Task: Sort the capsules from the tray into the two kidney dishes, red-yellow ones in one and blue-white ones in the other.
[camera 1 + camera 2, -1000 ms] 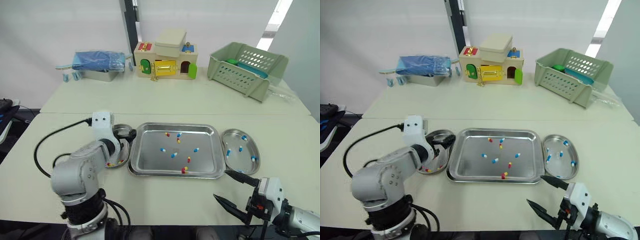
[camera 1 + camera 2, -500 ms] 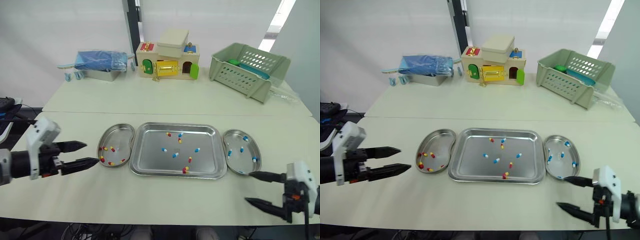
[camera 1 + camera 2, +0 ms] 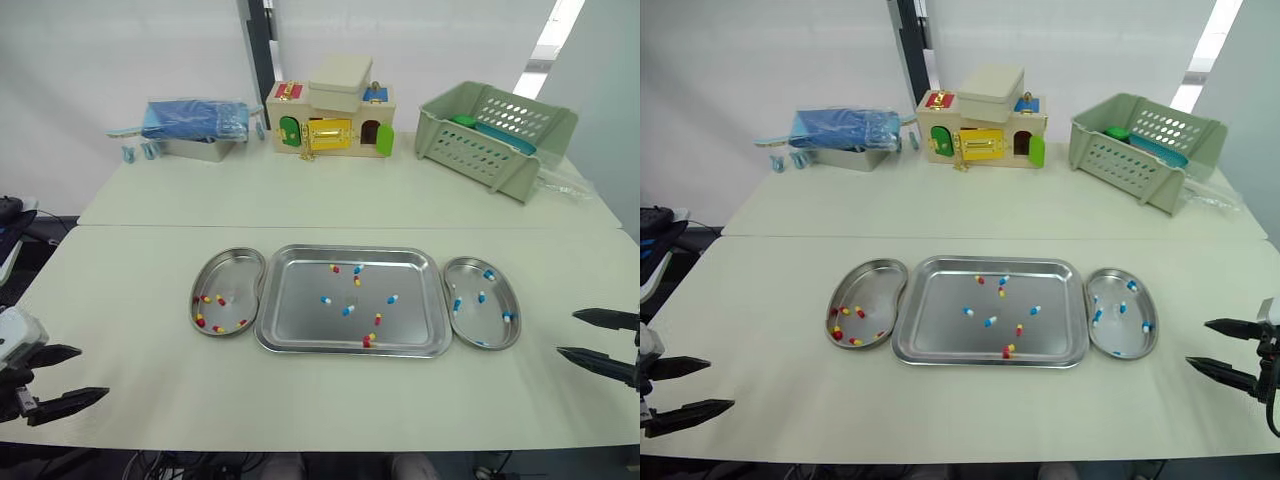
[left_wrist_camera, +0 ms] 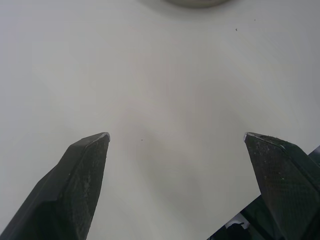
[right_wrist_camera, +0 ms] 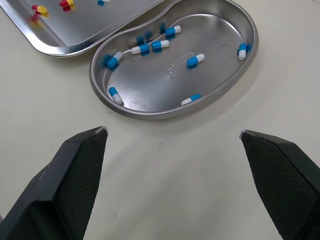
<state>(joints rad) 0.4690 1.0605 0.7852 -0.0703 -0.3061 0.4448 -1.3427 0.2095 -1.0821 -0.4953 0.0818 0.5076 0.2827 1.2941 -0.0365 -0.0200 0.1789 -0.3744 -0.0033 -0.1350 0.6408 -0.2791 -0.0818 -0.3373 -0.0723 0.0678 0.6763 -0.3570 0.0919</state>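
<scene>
We see mixed capsules (image 3: 990,321) on rectangular steel tray (image 3: 940,335).
Left steel kidney dish (image 3: 880,285): red-yellow capsules (image 3: 859,312); right steel kidney dish (image 3: 1118,338): blue-white capsules (image 3: 1122,307); black left gripper (image 3: 720,385), black right gripper (image 3: 1197,342) gaping.

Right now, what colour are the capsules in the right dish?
Blue-white capsules, best in right wrist view.

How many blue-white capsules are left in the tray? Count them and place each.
4 blue-white capsules in the tray: one near the far rim, one left of centre, one at centre, one right of centre. None looks hidden.
</scene>
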